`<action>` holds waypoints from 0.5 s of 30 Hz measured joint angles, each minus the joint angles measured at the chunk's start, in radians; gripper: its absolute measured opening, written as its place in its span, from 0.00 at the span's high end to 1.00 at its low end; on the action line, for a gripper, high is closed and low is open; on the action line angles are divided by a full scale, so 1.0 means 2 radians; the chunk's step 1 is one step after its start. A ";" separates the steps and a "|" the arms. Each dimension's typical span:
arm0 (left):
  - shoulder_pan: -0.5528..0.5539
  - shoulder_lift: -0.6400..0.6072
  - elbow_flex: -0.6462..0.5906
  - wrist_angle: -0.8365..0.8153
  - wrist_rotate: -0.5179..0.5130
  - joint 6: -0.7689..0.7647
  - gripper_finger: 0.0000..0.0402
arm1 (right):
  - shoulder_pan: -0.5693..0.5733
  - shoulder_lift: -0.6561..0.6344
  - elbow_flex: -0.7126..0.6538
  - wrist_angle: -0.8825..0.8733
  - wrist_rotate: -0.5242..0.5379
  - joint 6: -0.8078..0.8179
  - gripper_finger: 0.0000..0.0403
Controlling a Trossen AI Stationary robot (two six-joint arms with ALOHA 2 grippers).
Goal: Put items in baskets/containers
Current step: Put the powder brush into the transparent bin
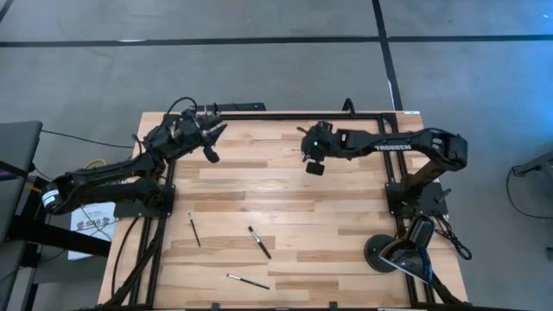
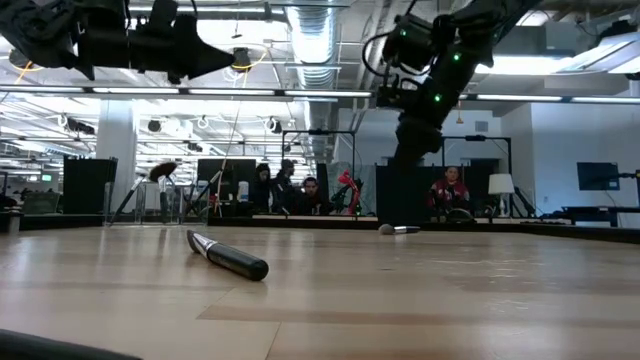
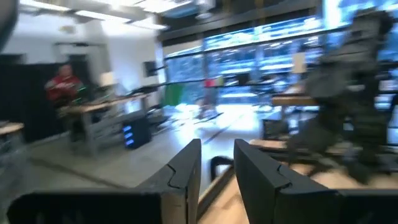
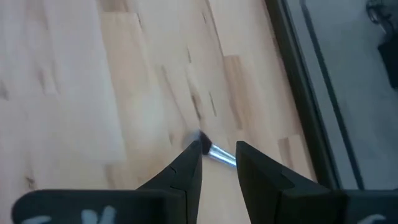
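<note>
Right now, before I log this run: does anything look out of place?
Three makeup brushes lie scattered at different angles on the table, and a fourth brush lies below the right gripper. No cup shows in any view.

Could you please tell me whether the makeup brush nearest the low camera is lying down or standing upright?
Lying down: the makeup brush rests with its full length flat on the wooden table.

Both arms raised, left tool point(image 1: 210, 131) and right tool point(image 1: 313, 164) slightly parted.
</note>
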 joint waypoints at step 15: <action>-0.004 0.004 0.000 0.037 0.159 0.000 0.78 | -0.036 0.159 0.123 -0.105 -0.033 -0.103 0.82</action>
